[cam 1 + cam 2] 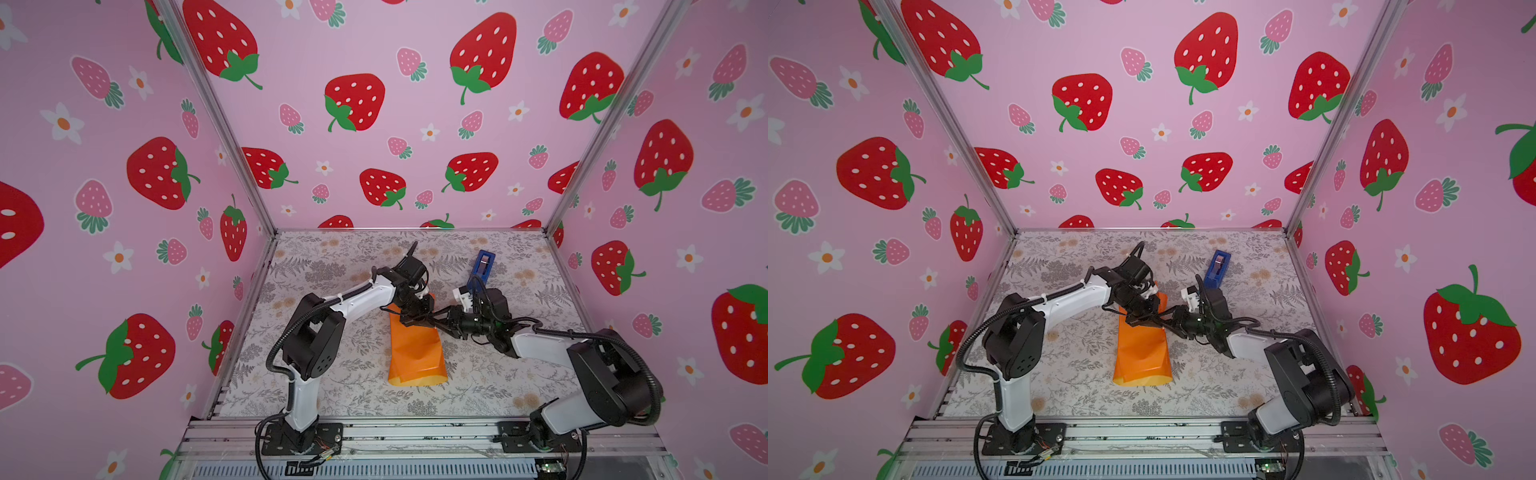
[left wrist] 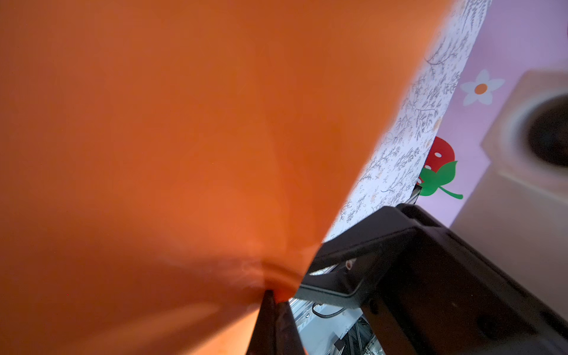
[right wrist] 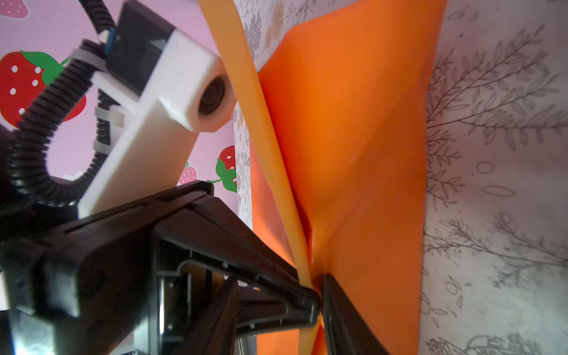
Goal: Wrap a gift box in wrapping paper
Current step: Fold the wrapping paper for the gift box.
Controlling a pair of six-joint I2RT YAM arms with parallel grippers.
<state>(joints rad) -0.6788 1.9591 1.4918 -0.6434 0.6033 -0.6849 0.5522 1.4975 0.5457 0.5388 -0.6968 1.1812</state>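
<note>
The left end effector (image 2: 272, 296) is pressed together, pinching the right edge of the wrapping paper (image 1: 415, 353). The paper lies folded on the tabletop (image 1: 345, 374), running from beyond those tips back toward the arm bases. The right end effector (image 1: 436, 323) sits just beside it at the same edge, jaws spread.

The wrapping paper (image 1: 415, 353) lies on the table covering (image 1: 332, 257), running from beyond the left gripper (image 1: 409, 321) back toward its base. The tape dispenser (image 1: 481, 266) sits beyond the right gripper (image 1: 435, 323) (clear of the paper).
</note>
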